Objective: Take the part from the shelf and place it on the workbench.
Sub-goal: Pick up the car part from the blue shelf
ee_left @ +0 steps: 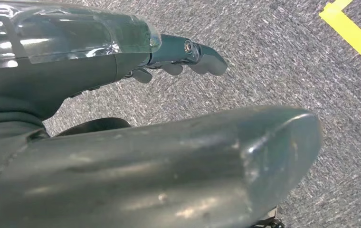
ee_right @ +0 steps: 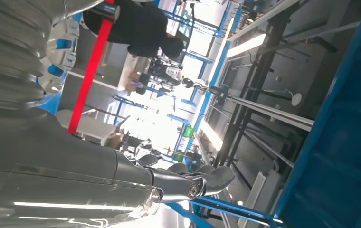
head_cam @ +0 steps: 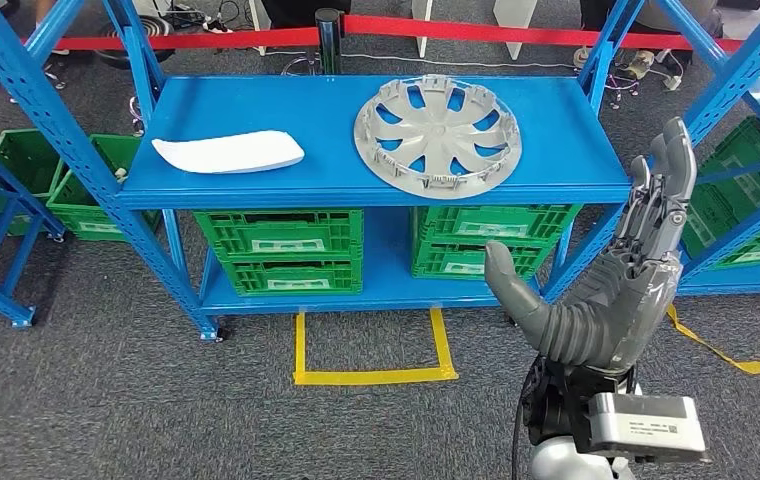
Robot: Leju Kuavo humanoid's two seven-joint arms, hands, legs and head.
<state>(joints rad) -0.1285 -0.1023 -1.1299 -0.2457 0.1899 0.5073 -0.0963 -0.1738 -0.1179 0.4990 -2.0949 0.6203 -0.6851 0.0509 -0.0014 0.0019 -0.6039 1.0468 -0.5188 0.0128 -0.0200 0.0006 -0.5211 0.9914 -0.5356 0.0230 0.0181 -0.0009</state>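
Left hand (ee_left: 169, 52) hanging over carpet, fingers extended, nothing held. White panel (head_cam: 228, 152) on shelf (head_cam: 256, 185) top, left side. Hubcap (head_cam: 438, 137) flat, centre-right. Right hand (head_cam: 616, 270) raised, fingers spread, empty; nearer, hubcap ahead and left of it.

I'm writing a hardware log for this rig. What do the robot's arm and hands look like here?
The right hand is grey with a ribbed palm cover, a thick grey thumb and darker segmented fingers. Behind its wrist sits a silver box with a white printed label, and a black cable runs beside it. The left hand shows dark grey fingers under a glossy cover.
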